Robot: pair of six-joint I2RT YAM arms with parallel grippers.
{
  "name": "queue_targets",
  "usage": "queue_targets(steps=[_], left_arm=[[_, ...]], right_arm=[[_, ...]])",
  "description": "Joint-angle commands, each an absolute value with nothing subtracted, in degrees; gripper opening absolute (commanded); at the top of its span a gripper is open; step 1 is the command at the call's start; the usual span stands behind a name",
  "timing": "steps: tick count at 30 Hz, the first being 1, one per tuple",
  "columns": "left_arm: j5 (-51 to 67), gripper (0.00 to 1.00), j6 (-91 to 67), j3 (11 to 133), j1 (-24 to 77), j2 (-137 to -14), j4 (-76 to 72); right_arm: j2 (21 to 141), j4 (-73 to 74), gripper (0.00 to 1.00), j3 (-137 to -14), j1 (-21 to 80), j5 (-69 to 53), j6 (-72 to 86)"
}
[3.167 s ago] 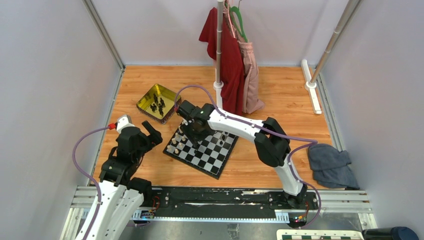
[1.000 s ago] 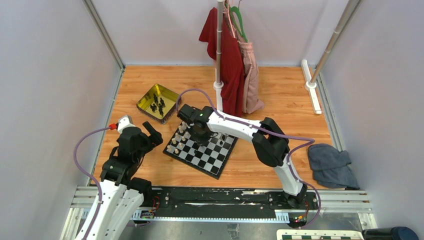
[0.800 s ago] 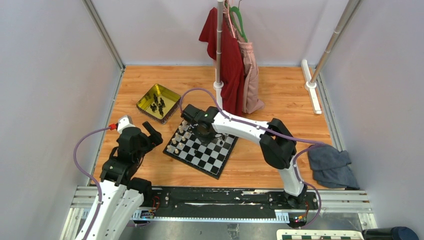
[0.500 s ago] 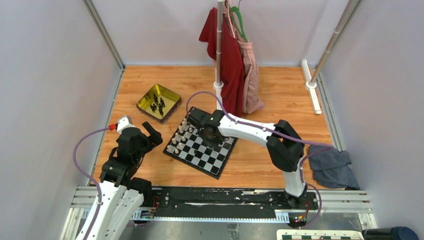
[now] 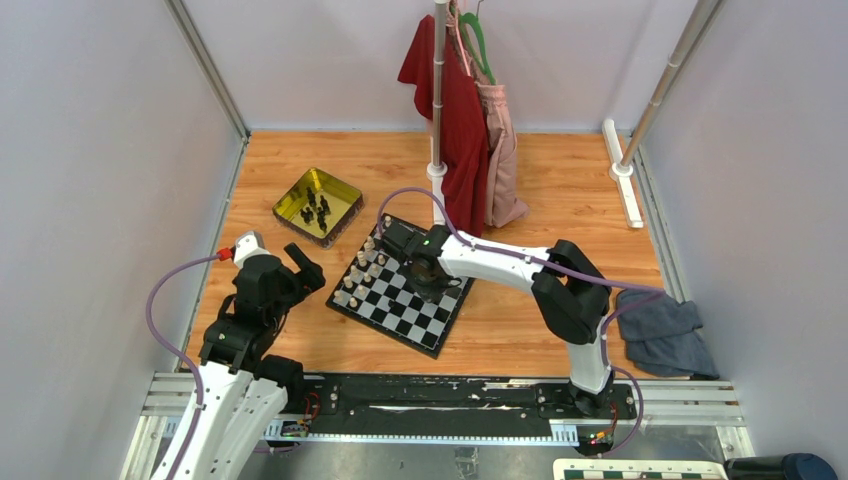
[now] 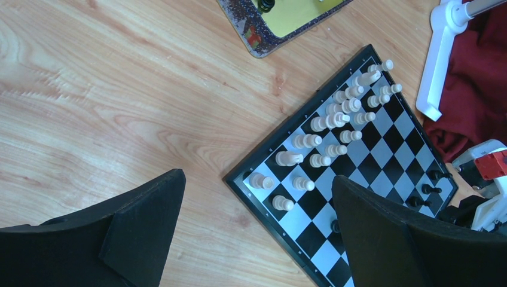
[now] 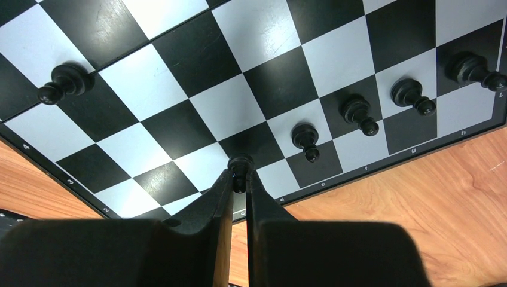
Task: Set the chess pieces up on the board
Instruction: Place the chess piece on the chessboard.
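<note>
The black-and-white board (image 5: pixel 415 320) lies tilted in the middle of the floor. My right gripper (image 5: pixel 428 272) hangs over its right edge. In the right wrist view the gripper (image 7: pixel 240 176) is shut on a black chess piece (image 7: pixel 240 164), just above a square near the board's rim (image 7: pixel 382 164). Several black pieces (image 7: pixel 357 112) stand along that edge. Cream pieces (image 6: pixel 335 119) fill the board's left side. More black pieces (image 5: pixel 316 208) lie in the gold tray (image 5: pixel 290 215). My left gripper (image 5: pixel 300 265) is open over bare wood left of the board (image 6: pixel 382 149).
A pole stand (image 5: pixel 437 120) with red and pink garments (image 5: pixel 470 120) rises just behind the board; its white foot (image 6: pixel 439 60) is close to the board's far corner. A grey cloth (image 5: pixel 660 330) lies at the right.
My right arm has closed its gripper on the black piece and moved a short way towards the board's right edge. The left arm has not moved.
</note>
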State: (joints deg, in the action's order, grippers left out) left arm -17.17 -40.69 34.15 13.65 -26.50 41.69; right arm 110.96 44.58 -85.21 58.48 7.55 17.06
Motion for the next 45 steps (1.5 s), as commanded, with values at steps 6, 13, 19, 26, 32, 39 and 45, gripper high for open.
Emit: queue_targets(steps=[6, 13, 19, 26, 32, 39, 45], left_arm=[[-17.58, 1.0, -40.66, 33.73, 13.86, -26.19, 41.14], [-17.4, 1.0, -40.61, 33.61, 13.89, -26.08, 41.06], [-17.31, 1.0, -40.6, 33.66, 13.89, -26.08, 41.05], [-17.31, 1.0, -40.56, 33.6, 13.89, -26.18, 41.09], [-17.31, 1.0, -40.43, 33.52, 13.89, -26.3, 40.9], [-17.14, 1.0, -40.28, 33.56, 13.89, -26.43, 40.8], [-16.61, 1.0, -39.86, 33.8, 13.88, -27.73, 40.68]], right_arm=[[110.22, 43.97, 0.0, -83.28, 57.28, 8.19, 18.36], [110.06, 43.24, 0.0, -82.45, 56.68, 7.65, 18.59], [109.96, 42.81, 0.0, -81.83, 56.43, 7.26, 18.83], [110.07, 42.63, 0.1, -81.56, 56.34, 6.72, 18.9], [110.13, 42.7, 0.28, -81.43, 56.36, 6.5, 19.0], [110.39, 42.87, 0.3, -82.16, 56.38, 6.15, 19.26], [109.62, 44.49, 0.31, -83.67, 56.38, 6.95, 18.47]])
